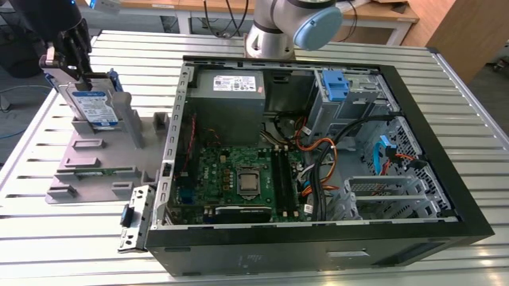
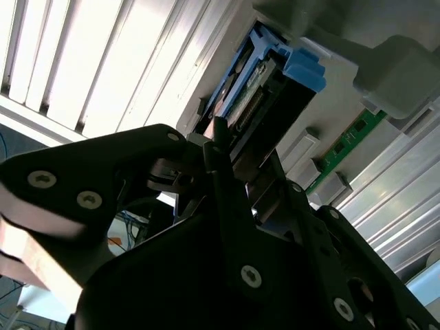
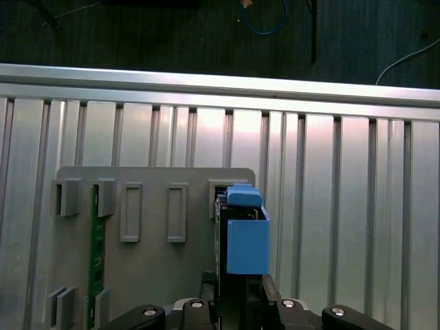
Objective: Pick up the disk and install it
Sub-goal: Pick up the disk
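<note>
**Claw closed on the disk at the rack**

In the exterior view, nearest you is the open computer case. It sits on the slatted metal table. A green board lies flat inside the case, and a grey box with a white label sits against its far wall.

Just beside the case, on the exterior view's left, you have the grey rack. A thin green strip lies in one of its near slots.

At the rack's far end the disk stands upright on edge. Its white-and-blue label faces the near side, and its lower end is down among the rack's posts.

The claw sits on the disk's top edge from above. It is drawn in narrow, with one finger on each flat face, holding the disk.

In both wrist views you see the disk's blue frame running out from between the claw's fingers toward the rack.

Farthest off, the arm's base stands behind the case.
</note>
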`<state>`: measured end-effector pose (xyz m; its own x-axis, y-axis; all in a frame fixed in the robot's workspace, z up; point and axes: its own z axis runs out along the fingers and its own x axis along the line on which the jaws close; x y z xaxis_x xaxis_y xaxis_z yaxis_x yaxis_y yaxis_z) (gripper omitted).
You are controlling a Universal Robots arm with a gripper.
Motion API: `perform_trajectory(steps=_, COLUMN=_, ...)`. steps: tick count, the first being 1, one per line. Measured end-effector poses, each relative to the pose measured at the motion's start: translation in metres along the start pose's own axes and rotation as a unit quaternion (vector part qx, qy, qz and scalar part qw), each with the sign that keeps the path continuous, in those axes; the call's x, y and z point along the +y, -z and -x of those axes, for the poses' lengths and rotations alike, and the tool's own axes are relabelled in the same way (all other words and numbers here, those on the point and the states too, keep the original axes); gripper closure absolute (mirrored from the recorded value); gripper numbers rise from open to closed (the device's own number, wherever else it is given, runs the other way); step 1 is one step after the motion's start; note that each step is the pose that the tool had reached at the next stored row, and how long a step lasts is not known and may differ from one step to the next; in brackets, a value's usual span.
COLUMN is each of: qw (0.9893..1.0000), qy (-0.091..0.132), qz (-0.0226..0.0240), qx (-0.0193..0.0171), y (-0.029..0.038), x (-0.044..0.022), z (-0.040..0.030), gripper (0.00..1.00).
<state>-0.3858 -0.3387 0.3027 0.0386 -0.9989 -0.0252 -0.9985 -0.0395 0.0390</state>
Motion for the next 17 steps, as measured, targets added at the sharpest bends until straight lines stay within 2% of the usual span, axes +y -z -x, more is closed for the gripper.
perform_trajectory(steps=5, qw=1.0, qy=0.0, qz=0.0, qx=0.0, y=0.0, x=0.0, z=-0.0001, gripper=0.65)
perform_trajectory(steps=9, qw=0.9996, qy=-0.027, qz=-0.0006, qx=-0.001, y=-0.0002, x=0.0, z=-0.0002, gripper=0.65)
perform_trajectory(steps=17, qw=0.999, qy=-0.044, qz=-0.0011, qx=-0.0017, y=-0.0004, x=0.0, z=-0.0004, gripper=0.65)
